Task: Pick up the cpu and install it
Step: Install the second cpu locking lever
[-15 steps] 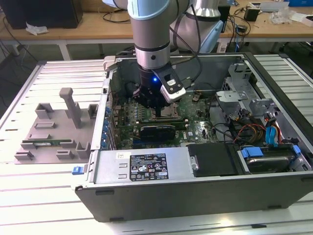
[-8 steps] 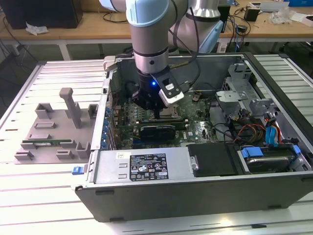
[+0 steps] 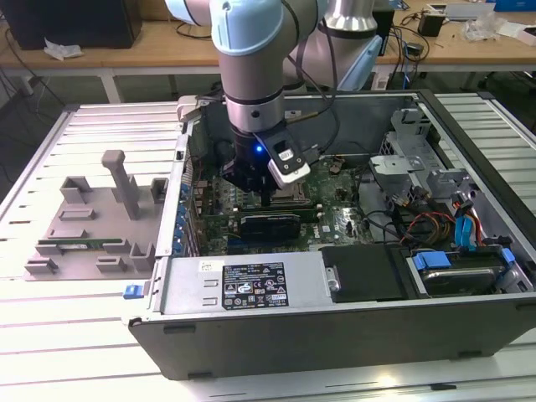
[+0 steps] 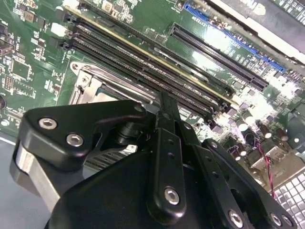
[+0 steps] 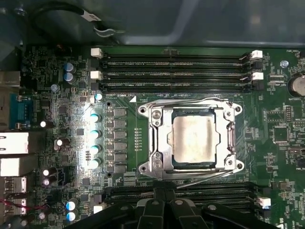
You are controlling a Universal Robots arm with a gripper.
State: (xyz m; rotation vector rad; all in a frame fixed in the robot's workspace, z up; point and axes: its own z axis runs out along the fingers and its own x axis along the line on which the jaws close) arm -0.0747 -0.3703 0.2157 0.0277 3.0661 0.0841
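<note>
- The small square cpu with its dull silver metal top lies flat in the dark, metal-rimmed socket frame on the green motherboard.
- My black claw hangs just beside the socket, holding nothing (open or closed, I cannot tell).

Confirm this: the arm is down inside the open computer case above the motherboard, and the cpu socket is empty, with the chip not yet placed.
Not quite. The arm is down inside the open computer case, above the motherboard, but the socket is not empty: the first wrist view shows the cpu lying in it, its silver top framed by the metal rim.
</note>
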